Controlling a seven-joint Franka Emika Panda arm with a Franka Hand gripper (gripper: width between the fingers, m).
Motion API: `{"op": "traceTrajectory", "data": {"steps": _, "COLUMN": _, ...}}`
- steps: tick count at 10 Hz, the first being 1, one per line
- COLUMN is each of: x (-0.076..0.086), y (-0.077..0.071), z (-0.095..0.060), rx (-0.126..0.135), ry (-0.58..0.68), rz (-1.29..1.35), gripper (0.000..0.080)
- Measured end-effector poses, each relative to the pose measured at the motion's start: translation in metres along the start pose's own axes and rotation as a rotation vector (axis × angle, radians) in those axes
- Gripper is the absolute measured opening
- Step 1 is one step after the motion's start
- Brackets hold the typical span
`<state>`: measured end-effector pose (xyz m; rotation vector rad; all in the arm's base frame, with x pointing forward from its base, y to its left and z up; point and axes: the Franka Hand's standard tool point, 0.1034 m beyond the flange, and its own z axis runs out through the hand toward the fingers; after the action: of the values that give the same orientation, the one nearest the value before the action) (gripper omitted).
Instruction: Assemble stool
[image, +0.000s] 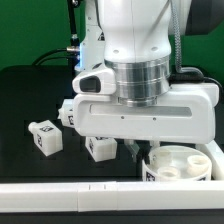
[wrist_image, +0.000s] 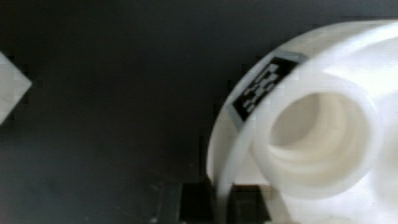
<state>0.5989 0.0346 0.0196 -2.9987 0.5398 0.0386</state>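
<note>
Black table (image: 25, 95) fills the exterior view, with a white rail (image: 60, 190) along its near edge. At that view's lower right the seat (image: 185, 165) lies sockets up, close against the rail. One leg (image: 45, 137) lies well apart toward the view's left, and another leg (image: 100, 148) is just beside the gripper (image: 132, 150), which hangs low at the seat's rim. From here the jaws show below the arm's bulk.

On the wrist view the fingers (wrist_image: 175, 203) stand narrow, and the seat (wrist_image: 329, 120) sends its thin rim wall down between them, below a tag (wrist_image: 270, 85). They pinch it. A white corner (wrist_image: 9, 92), probably a leg, sits well apart.

The step looks like sliding the held seat into the rail's corner, then letting go. It would go best with the wall centred and deep between the pads, clamped squarely so the disc cannot tilt. The rail and the near leg crowd two sides, so sliding the seat along the table into the corner and releasing it there seems safest.
</note>
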Motion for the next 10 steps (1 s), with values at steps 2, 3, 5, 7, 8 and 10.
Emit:
{"op": "traceTrajectory", "data": {"steps": 2, "x": -0.003, "y": -0.007, "z": 0.001, "rx": -0.008, "ry": -0.002, "rz": 0.004, "gripper": 0.0025}}
{"op": "traceTrajectory", "data": {"steps": 3, "x": -0.002, "y": -0.006, "z": 0.001, "rx": -0.009, "ry": -0.002, "rz": 0.005, "gripper": 0.0025}}
{"op": "traceTrajectory", "data": {"steps": 5, "x": -0.003, "y": -0.006, "z": 0.001, "rx": -0.009, "ry": -0.002, "rz": 0.004, "gripper": 0.0132}}
{"op": "traceTrajectory", "data": {"steps": 7, "x": -0.003, "y": -0.006, "z": 0.001, "rx": -0.009, "ry": -0.002, "rz": 0.004, "gripper": 0.0407}}
{"op": "traceTrajectory", "data": {"steps": 8, "x": -0.004, "y": -0.007, "z": -0.009, "rx": -0.008, "ry": -0.017, "rz": -0.005, "gripper": 0.0407}}
{"op": "traceTrajectory", "data": {"steps": 10, "x": -0.007, "y": -0.01, "z": -0.032, "rx": -0.012, "ry": -0.03, "rz": -0.052, "gripper": 0.063}}
